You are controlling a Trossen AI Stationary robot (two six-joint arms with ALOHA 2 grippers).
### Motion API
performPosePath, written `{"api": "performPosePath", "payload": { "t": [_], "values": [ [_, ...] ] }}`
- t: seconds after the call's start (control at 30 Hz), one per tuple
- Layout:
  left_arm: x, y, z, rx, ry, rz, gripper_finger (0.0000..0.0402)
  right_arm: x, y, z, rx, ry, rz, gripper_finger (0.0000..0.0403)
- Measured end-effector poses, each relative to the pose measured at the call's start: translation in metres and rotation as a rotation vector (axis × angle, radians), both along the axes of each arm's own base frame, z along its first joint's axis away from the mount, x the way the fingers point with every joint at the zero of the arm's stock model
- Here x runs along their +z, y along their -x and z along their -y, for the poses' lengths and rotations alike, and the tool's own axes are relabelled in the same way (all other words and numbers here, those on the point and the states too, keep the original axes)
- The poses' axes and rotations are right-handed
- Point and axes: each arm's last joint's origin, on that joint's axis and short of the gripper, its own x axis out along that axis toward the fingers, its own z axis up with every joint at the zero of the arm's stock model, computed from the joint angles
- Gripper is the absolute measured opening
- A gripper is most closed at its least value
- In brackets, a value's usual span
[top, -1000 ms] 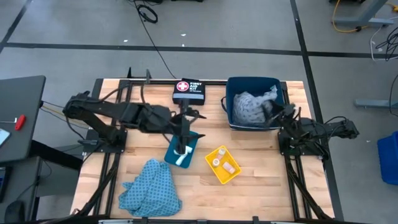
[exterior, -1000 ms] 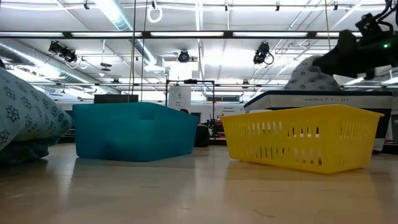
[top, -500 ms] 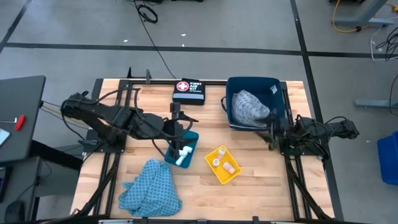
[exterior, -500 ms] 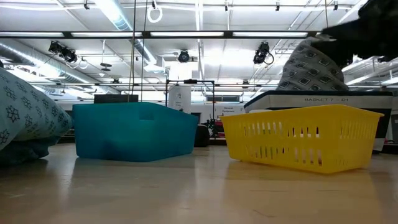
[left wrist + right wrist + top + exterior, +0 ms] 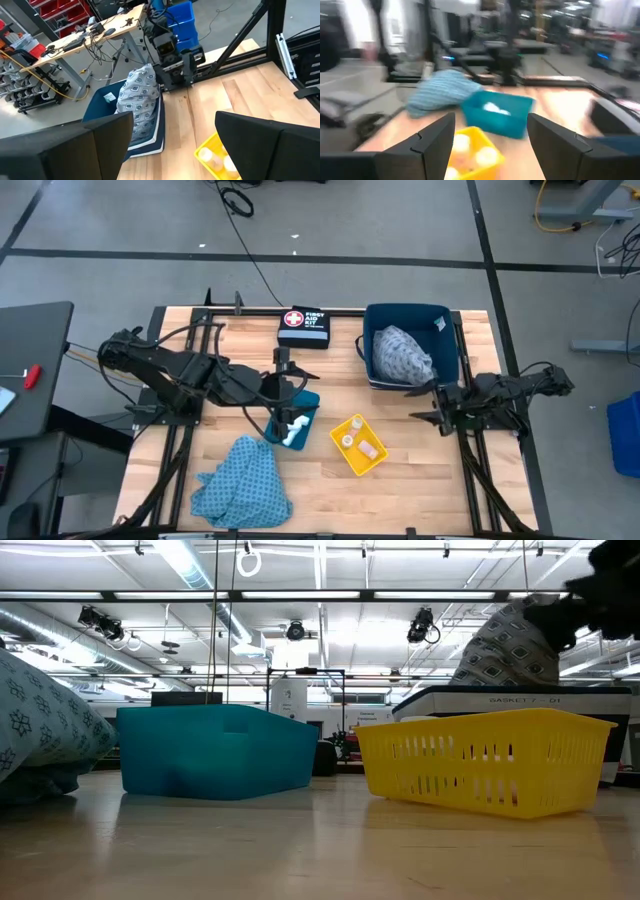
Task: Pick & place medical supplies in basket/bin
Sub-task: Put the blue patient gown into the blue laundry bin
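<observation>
Both grippers are open and touch nothing. My left gripper (image 5: 289,386) hovers over the far end of a teal tray (image 5: 297,420), where white rolls (image 5: 292,430) lie. My right gripper (image 5: 418,404) is near the dark blue bin (image 5: 447,340), pointing toward the table's left. One patterned cloth (image 5: 402,354) sits heaped in that bin, rising above its rim (image 5: 505,645). The other light-blue cloth (image 5: 243,480) lies crumpled on the table near its near edge. Small pale vials (image 5: 350,442) lie in a yellow basket (image 5: 370,460). The left wrist view shows open fingers (image 5: 175,122); so does the right wrist view (image 5: 491,120).
A black first aid pouch (image 5: 303,327) lies at the far edge, left of the bin. The teal tray (image 5: 215,750) and yellow basket (image 5: 485,760) stand mid-table. Bare wood shows between the basket and the right arm and along the near edge.
My right gripper has left the cloth in the blue bin and drawn back toward the near edge, turning to point at the table's left. The cloth has settled into a heap in the bin. My left gripper has stayed above the teal tray and barely moved.
</observation>
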Motion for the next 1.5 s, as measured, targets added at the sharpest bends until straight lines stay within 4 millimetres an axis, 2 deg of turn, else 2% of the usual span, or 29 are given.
{"api": "performPosePath", "payload": {
  "t": [0.07, 0.23, 0.33, 0.47, 0.63, 0.8, 0.97, 1.1, 1.27, 1.5],
  "values": [
    [0.000, 0.000, 0.000, 0.000, -0.001, 0.003, 0.0281, 0.004, 0.000, 0.000, -0.021, -0.030, 0.030, 0.0258],
    [0.005, -0.002, 0.000, -0.009, -0.014, 0.044, 0.0281, 0.032, 0.004, -0.008, 0.182, -0.053, 0.296, 0.0258],
    [0.007, -0.002, 0.001, -0.012, -0.025, 0.067, 0.0281, 0.029, -0.005, -0.013, 0.168, -0.026, 0.262, 0.0258],
    [0.005, -0.003, -0.004, 0.027, -0.034, 0.049, 0.0281, 0.021, -0.028, -0.024, 0.137, -0.003, 0.177, 0.0258],
    [-0.013, 0.002, -0.013, 0.102, 0.029, -0.117, 0.0281, 0.016, -0.051, -0.043, 0.218, 0.038, 0.238, 0.0258],
    [-0.038, 0.022, -0.011, 0.187, 0.203, -0.375, 0.0281, 0.009, -0.066, -0.054, 0.217, 0.066, 0.186, 0.0258],
    [-0.047, 0.043, 0.008, 0.238, 0.298, -0.480, 0.0281, 0.021, -0.094, -0.067, 0.197, 0.133, 0.026, 0.0258],
    [-0.056, 0.056, 0.033, 0.227, 0.397, -0.572, 0.0281, 0.036, -0.110, -0.080, 0.175, 0.187, -0.060, 0.0258],
    [-0.075, 0.064, 0.074, 0.244, 0.453, -0.634, 0.0282, 0.048, -0.112, -0.089, 0.169, 0.207, -0.039, 0.0258],
    [-0.125, 0.059, 0.125, 0.319, 0.423, -0.736, 0.0282, 0.047, -0.107, -0.095, 0.103, 0.190, -0.062, 0.0258]
  ]
}}
